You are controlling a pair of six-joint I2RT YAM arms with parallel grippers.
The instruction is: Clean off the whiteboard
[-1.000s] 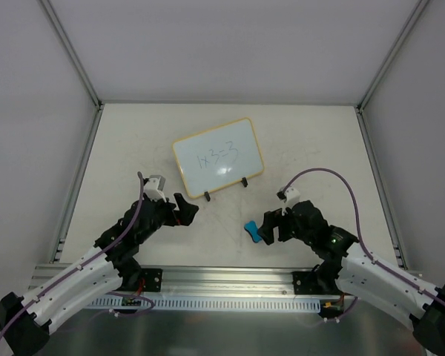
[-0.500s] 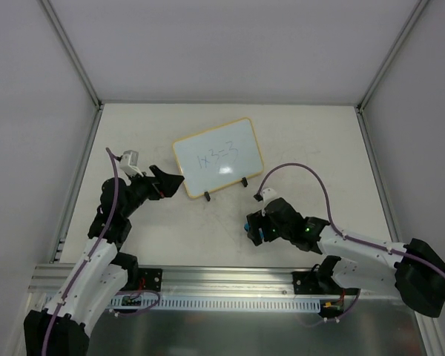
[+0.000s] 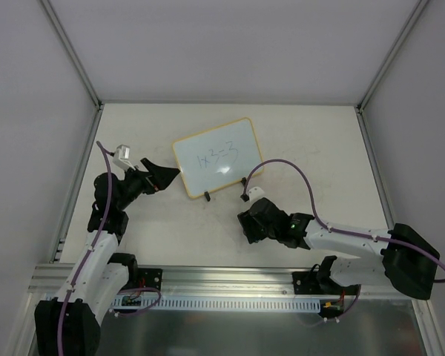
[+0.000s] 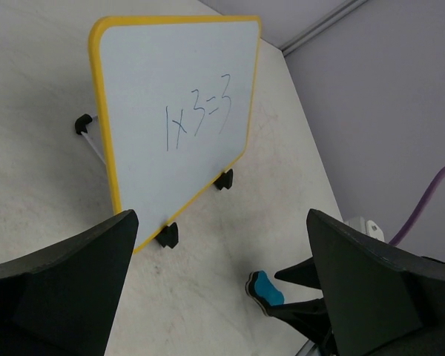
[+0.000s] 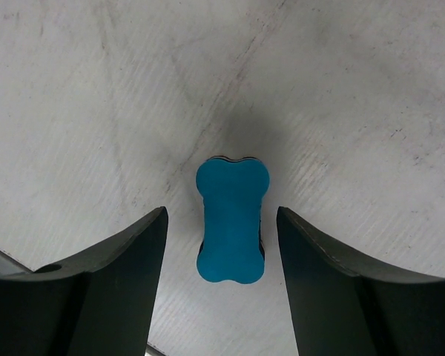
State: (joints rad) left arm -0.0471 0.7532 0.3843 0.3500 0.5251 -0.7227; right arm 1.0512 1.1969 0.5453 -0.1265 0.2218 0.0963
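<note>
Straddling the eraser, board not yet wiped

The right tool [image 5: 221, 211] hangs over the blue eraser [image 5: 231, 230], which lies flat on the desk [image 5: 96, 89]. Its jaws are spread with a gap on either side, pinching nothing. The left tool [image 4: 222, 219] gapes wide and empty. The whiteboard [image 4: 178, 111], marked "1x3=3", stands propped just ahead of it and beyond the right tool. Likely risks are an off-centre squeeze twisting the eraser loose, or wiping pressure shoving the unbraced board backwards.

Left fingers [image 4: 67, 289] wide apart, right fingers [image 5: 111, 282] narrower.

Yellow-framed white whiteboard [image 4: 179, 89], blue eraser [image 5: 231, 220] (dark base)
</note>
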